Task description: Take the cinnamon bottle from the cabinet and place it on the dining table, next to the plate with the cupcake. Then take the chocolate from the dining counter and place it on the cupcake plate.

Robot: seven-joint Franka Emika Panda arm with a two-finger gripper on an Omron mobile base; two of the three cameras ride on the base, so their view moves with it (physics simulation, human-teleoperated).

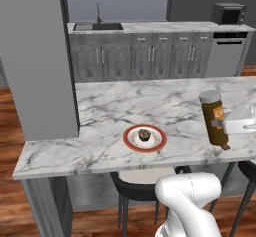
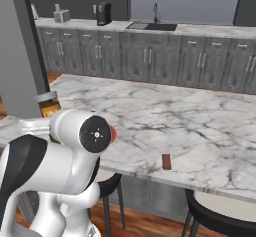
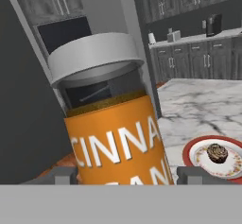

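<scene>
Marble dining table (image 1: 105, 106); fingers (image 3: 191, 175) pinching cinnamon bottle (image 3: 116, 138) (label "CINNA…").

One cinnamon bottle (image 1: 213, 117), one plate (image 1: 145, 138), one cupcake (image 1: 144, 134), one chocolate (image 2: 166, 161), one dining table (image 1: 125, 103).

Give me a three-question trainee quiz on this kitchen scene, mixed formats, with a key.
1. True or false: the cupcake sits on the red-rimmed plate.
2. The gripper is around which item? A) green cup B) cinnamon bottle C) chocolate
3. Fill in: the chocolate lies on the marble ____, near its front edge.

Key: 1 true; 2 B; 3 dining table.
</scene>
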